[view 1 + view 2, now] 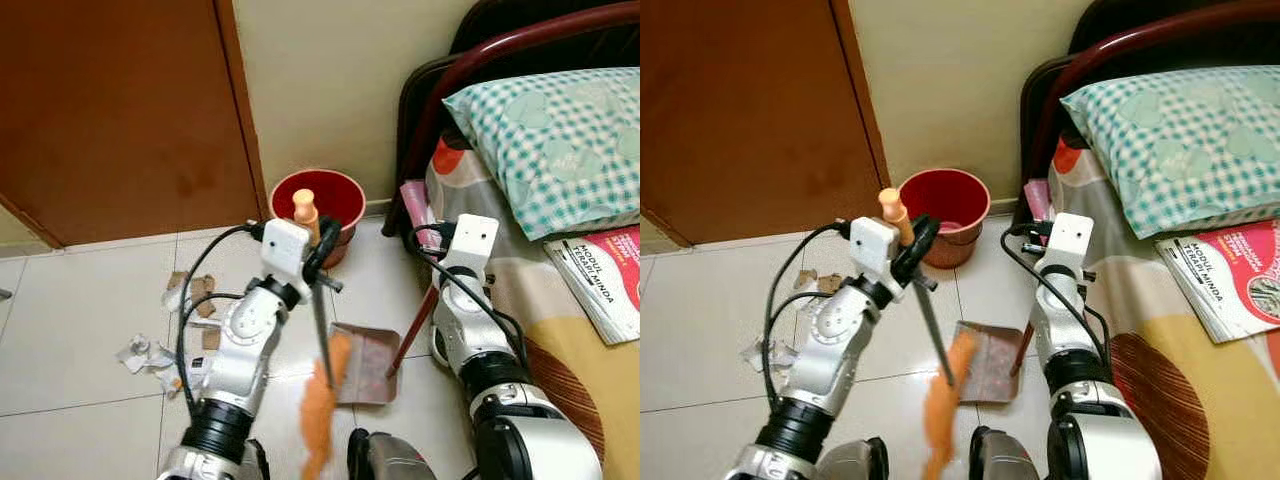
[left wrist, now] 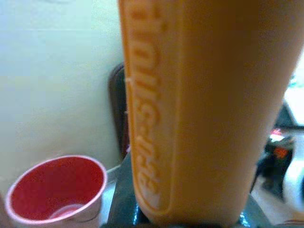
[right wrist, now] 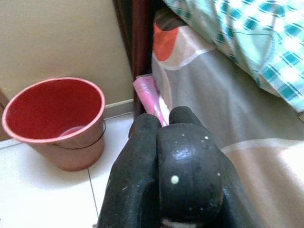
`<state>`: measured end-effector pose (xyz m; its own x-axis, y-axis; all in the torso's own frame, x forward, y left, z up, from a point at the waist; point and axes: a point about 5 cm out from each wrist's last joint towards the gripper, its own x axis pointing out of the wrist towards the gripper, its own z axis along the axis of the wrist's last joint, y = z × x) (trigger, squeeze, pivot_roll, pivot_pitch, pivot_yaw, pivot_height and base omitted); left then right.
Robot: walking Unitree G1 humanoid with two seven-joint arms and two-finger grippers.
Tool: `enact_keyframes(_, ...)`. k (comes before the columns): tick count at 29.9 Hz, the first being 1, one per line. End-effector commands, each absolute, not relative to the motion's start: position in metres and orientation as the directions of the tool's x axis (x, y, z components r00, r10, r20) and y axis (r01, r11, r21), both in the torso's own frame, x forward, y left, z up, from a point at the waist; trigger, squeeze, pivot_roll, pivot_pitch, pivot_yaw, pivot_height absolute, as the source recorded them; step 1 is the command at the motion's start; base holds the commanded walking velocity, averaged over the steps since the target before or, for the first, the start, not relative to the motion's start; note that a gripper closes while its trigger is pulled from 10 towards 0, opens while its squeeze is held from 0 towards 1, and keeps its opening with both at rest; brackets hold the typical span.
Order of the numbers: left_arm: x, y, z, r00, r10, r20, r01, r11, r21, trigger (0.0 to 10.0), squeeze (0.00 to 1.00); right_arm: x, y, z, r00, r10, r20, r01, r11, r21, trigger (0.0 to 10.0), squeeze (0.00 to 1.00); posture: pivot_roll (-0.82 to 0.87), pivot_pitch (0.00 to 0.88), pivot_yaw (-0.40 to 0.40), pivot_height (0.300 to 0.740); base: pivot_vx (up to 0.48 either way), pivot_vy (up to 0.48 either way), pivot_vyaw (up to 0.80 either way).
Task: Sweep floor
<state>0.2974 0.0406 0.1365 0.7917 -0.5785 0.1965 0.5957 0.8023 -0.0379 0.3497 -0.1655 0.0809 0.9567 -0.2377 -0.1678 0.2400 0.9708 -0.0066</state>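
I'm mid-sweep, by my reading: left gripper point(image 1: 318, 250) has its fingers clamped on the brush point(image 1: 320, 395) near the top of its handle, orange handle tip poking up past the fingers toward the bin point(image 1: 318, 203). In the left wrist view the orange handle point(image 2: 199, 109) runs right up along the lens.

Brush long axis: steeply tilted, nearly upright. Handle end is high and toward the wall; the dark shaft drops down and toward me, with orange bristles at the bottom, on or just above the floor point(image 1: 70, 330); can't tell which. The bristles sit at the dustpan's point(image 1: 365, 365) left edge.

Right gripper point(image 1: 450, 255) is up near the bed point(image 1: 560, 330) edge. In the right wrist view its fingers point(image 3: 187, 161) look together; I'd judge they grip the dustpan's dark red handle point(image 1: 412, 332), which slants from the pan up toward that gripper, but the contact itself is hidden.

The pan lies flat on the tiles between my arms, near the bed, its far edge toward the bin.

Scraps point(image 1: 190, 295) of paper and cardboard lie well left of the pan, on the tiles in front of the door point(image 1: 120, 110), with more crumpled bits point(image 1: 145, 355) nearer me.

Next move, as I see it: swing the bristles out left past the scraps, then drag them right into the pan, holding the pan steady. The bin is close behind for dumping.
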Motion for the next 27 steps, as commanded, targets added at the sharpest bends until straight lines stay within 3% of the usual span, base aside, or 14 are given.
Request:
enact_keyframes(1, 0.291, 0.027, 0.148, 0.785, -0.56, 0.264, 0.603, 0.788, -0.123, 10.0, 0.0, 0.342, -0.165, 0.062, 0.94, -0.227, -0.254, 0.231, 0.973, -0.014, 10.0, 0.0, -0.01, 0.192, -0.02, 0.74, 0.0, 0.0, 0.0)
enact_keyframes(7, 0.3, 0.044, 0.166, 0.837, -0.446, 0.317, 0.502, 0.857, -0.119, 10.0, 0.0, 0.344, -0.163, 0.062, 0.944, -0.194, -0.266, 0.197, 0.98, -0.015, 10.0, 0.0, -0.01, 0.16, -0.027, 0.74, 0.0, 0.0, 0.0)
enact_keyframes(11, 0.305, 0.085, 0.17, 0.893, -0.293, 0.342, 0.336, 0.939, -0.073, 10.0, 0.0, 0.345, -0.163, 0.062, 0.945, -0.187, -0.269, 0.189, 0.982, -0.017, 10.0, 0.0, -0.01, 0.138, -0.027, 0.74, 0.0, 0.0, 0.0)
enact_keyframes(19, 0.309, 0.122, 0.215, 0.884, -0.14, 0.446, 0.227, 0.962, -0.149, 10.0, 0.0, 0.345, -0.163, 0.058, 0.942, -0.167, -0.291, 0.165, 0.986, -0.034, 10.0, 0.0, 0.01, 0.109, -0.034, 0.74, 0.0, 0.0, 0.0)
enact_keyframes(22, 0.311, 0.126, 0.223, 0.88, -0.113, 0.461, 0.212, 0.963, -0.17, 10.0, 0.0, 0.344, -0.163, 0.056, 0.938, -0.158, -0.31, 0.151, 0.987, -0.048, 10.0, 0.0, 0.02, 0.097, -0.038, 0.74, 0.0, 0.0, 0.0)
enact_keyframes(27, 0.31, 0.136, 0.212, 0.894, -0.127, 0.429, 0.178, 0.981, -0.082, 10.0, 0.0, 0.347, -0.16, 0.058, 0.944, -0.128, -0.305, 0.126, 0.992, -0.028, 10.0, 0.0, 0.01, 0.081, -0.035, 0.74, 0.0, 0.0, 0.0)
